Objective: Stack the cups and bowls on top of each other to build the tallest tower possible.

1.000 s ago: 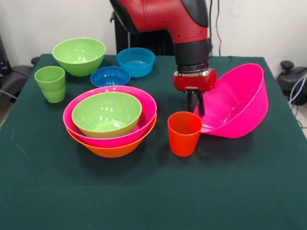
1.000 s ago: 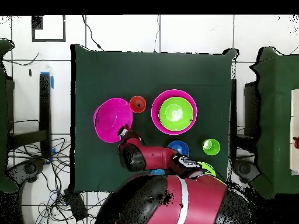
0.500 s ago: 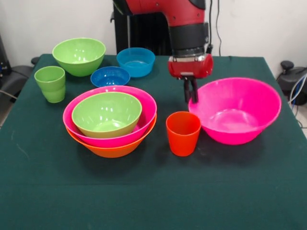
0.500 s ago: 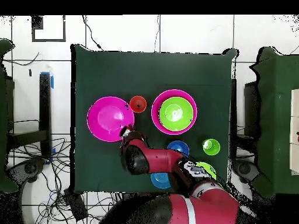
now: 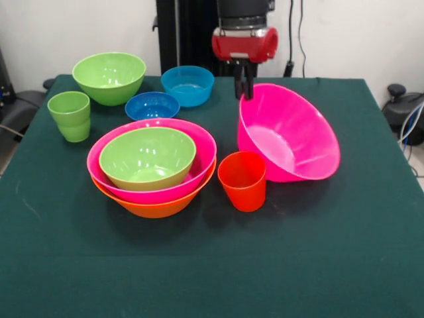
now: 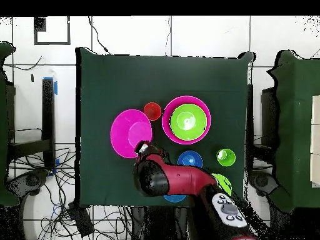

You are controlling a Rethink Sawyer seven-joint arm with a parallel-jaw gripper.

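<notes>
My gripper (image 5: 243, 89) (image 6: 142, 148) is shut on the far rim of a large pink bowl (image 5: 291, 142) (image 6: 128, 132). The bowl hangs steeply tilted, with its opening facing away from the tower. The bowl's base sits just behind the orange-red cup (image 5: 242, 180) (image 6: 152, 111); I cannot tell if they touch. The tower (image 5: 152, 165) (image 6: 186, 120) stands to the left: an orange bowl (image 5: 156, 209) lowest, a pink one (image 5: 202, 149) in it, a green one (image 5: 147, 158) on top. The light green cup (image 5: 69, 115) (image 6: 225, 157) stands upright at the far left.
A loose green bowl (image 5: 109, 77) (image 6: 222, 182), a dark blue bowl (image 5: 152, 105) (image 6: 190, 159) and a light blue bowl (image 5: 187, 85) stand in the back row. In the overhead view the arm hides most of the light blue bowl. A dark green cloth (image 5: 199, 278) covers the table.
The pink bowl went from tipped left, to level, to tipped right as the gripper rose and shifted toward the tower. The orange-red cup slid slightly toward the tower.
</notes>
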